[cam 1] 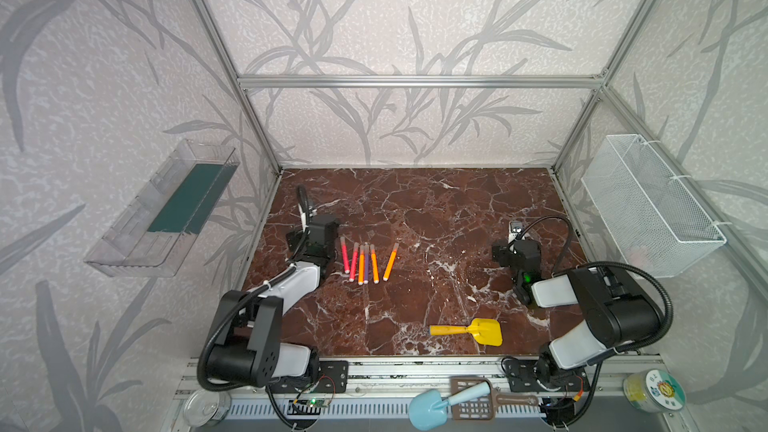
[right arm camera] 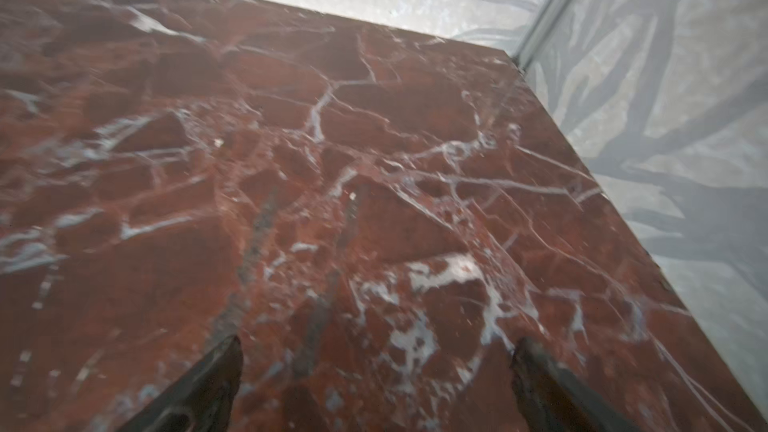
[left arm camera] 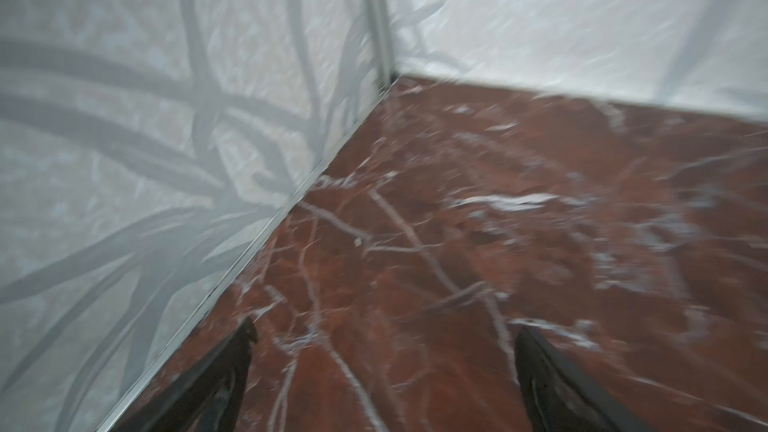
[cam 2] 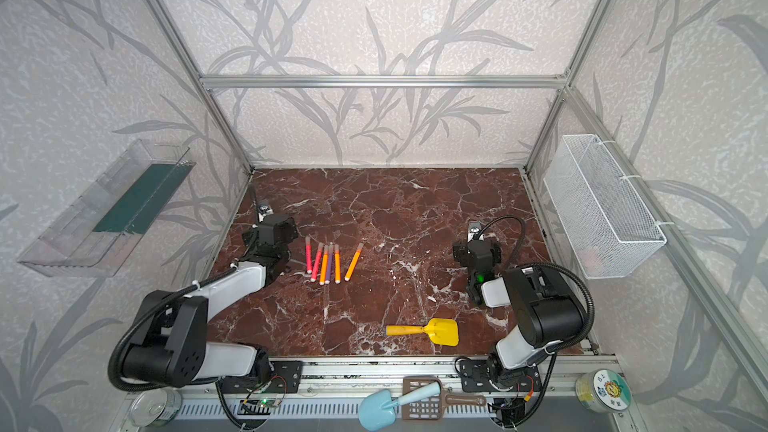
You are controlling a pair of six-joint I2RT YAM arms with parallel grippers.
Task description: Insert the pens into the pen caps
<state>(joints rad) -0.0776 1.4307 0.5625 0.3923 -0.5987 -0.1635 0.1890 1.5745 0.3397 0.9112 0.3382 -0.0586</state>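
Pens [cam 1: 365, 261] lie on the marble table [cam 1: 436, 222]. Left of it, a clear tray [cam 1: 124, 257] holds a green mat [cam 1: 185, 197]. Left gripper [left arm camera: 386, 326] and right gripper [right arm camera: 379, 342] gape wide.

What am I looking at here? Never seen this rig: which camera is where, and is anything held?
Two small robot arms work over a red marble table: the left arm and the right arm. Two pictures look down from one overhead camera pair, so they nearly match. The other two come from a camera on each wrist, looking past the left fingers and the right fingers at bare marble. Both pairs of fingers stand wide apart and hold nothing. On the table lie six pens in a loose row beside the left arm, with pale caps seemingly on their far ends, and a yellow toy shovel near the front.
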